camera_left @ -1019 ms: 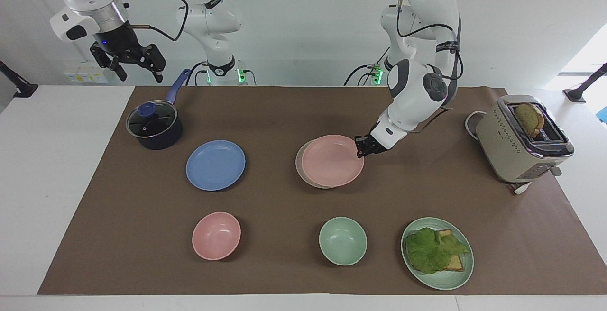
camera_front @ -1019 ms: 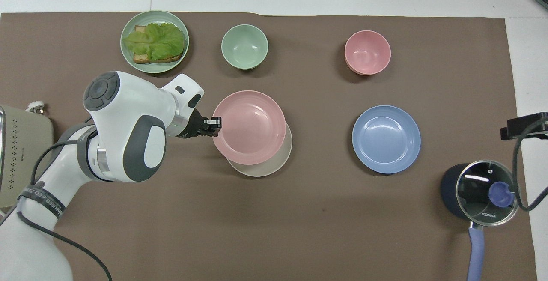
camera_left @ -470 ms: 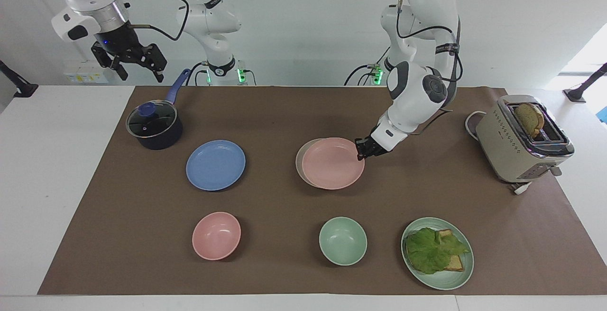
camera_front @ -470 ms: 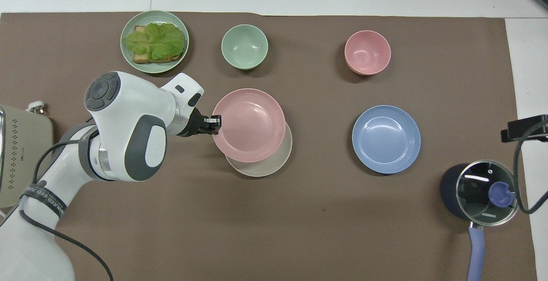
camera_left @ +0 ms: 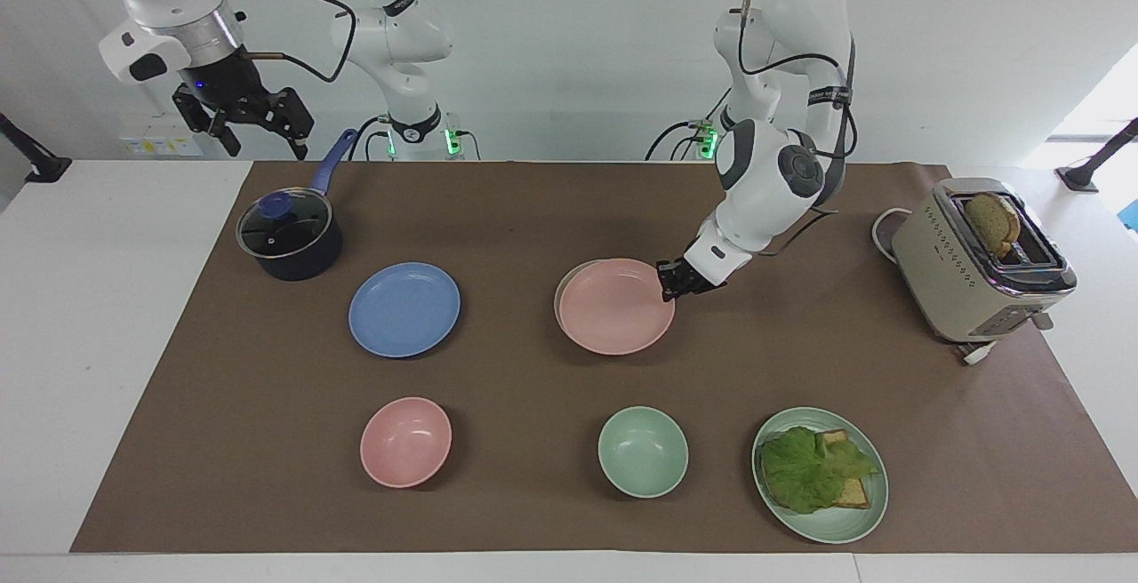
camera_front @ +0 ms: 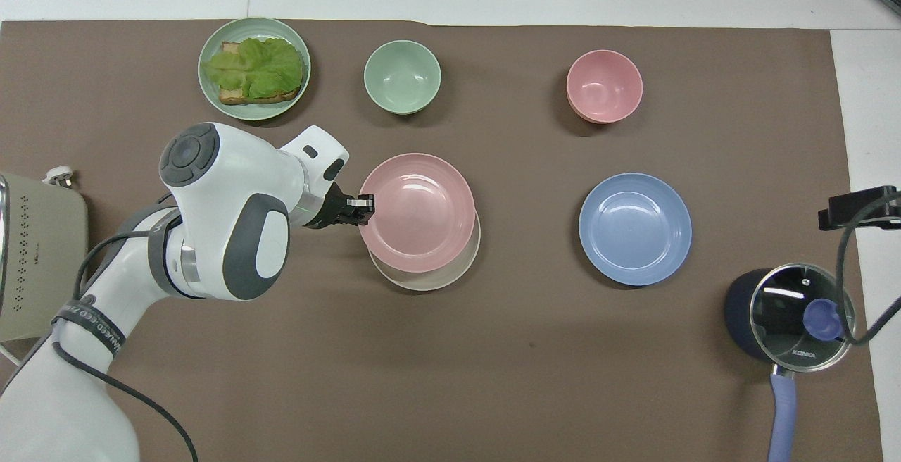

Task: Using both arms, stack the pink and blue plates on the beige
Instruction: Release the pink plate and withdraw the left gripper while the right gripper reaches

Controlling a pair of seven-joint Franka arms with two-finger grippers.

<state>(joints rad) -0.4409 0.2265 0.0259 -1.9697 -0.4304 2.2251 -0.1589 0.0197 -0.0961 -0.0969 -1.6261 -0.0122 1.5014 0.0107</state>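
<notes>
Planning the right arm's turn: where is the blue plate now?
The blue plate lies flat on the mat toward the right arm's end, between the saucepan and the pink bowl.

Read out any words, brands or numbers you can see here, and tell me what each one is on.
"KONKA": on the rim of the glass lid of the dark saucepan.
White lettering on the black strap around the left arm: too small to read.
Toaster: no readable text.

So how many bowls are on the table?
2. The pink bowl sits toward the right arm's end, farther from the robots than the blue plate. The green bowl sits beside the lettuce plate. None looks hidden.
</notes>
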